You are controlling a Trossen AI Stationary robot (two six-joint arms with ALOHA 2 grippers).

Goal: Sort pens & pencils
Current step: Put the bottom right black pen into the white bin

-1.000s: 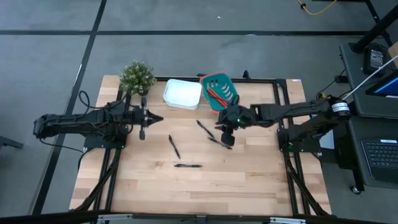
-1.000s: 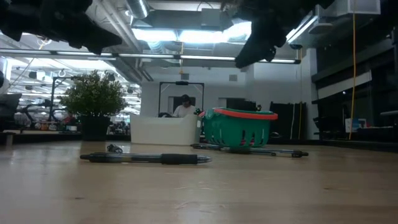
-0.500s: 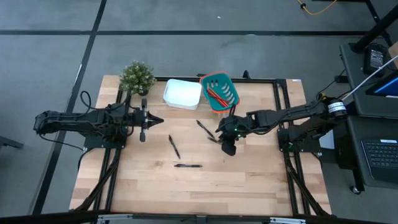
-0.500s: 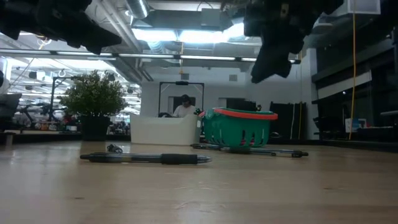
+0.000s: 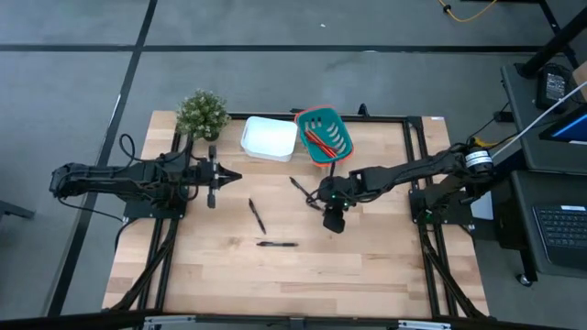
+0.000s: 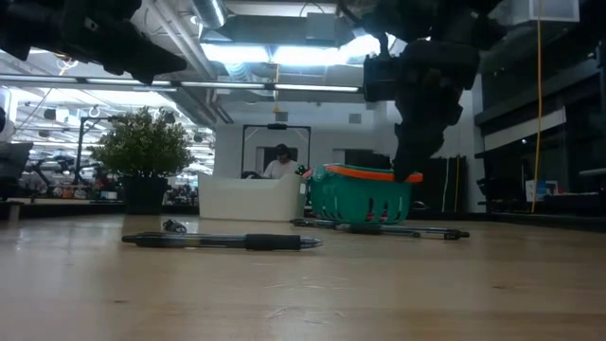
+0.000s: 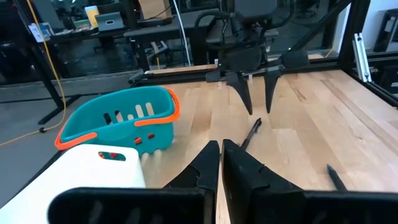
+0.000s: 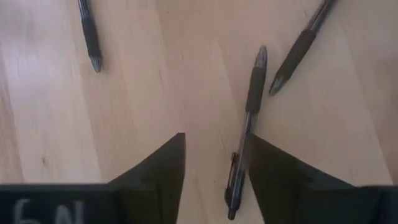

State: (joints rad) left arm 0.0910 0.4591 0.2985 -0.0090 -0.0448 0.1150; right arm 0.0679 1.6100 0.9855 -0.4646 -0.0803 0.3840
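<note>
Several black pens lie flat on the wooden table: one (image 5: 257, 216) left of centre, one (image 5: 276, 244) nearer the front, one (image 5: 301, 188) by the basket, and one (image 8: 249, 118) below my right gripper. Orange-red pencils (image 5: 319, 139) lie in the teal basket (image 5: 336, 128). My right gripper (image 5: 332, 213) hangs open above that pen, pointing steeply down, its fingers (image 7: 244, 99) clear of the table. In its wrist view the pen runs along the inner edge of one finger (image 8: 273, 174). My left gripper (image 5: 213, 174) waits shut at the table's left, held level.
A white bin (image 5: 269, 137) stands at the back, left of the teal basket. A small potted plant (image 5: 202, 113) sits at the far left corner. Bare wood stretches across the near half of the table (image 5: 293, 284).
My right gripper has come down toward the pens near the table's middle and tipped to point more steeply down. The pens lie where they were.
</note>
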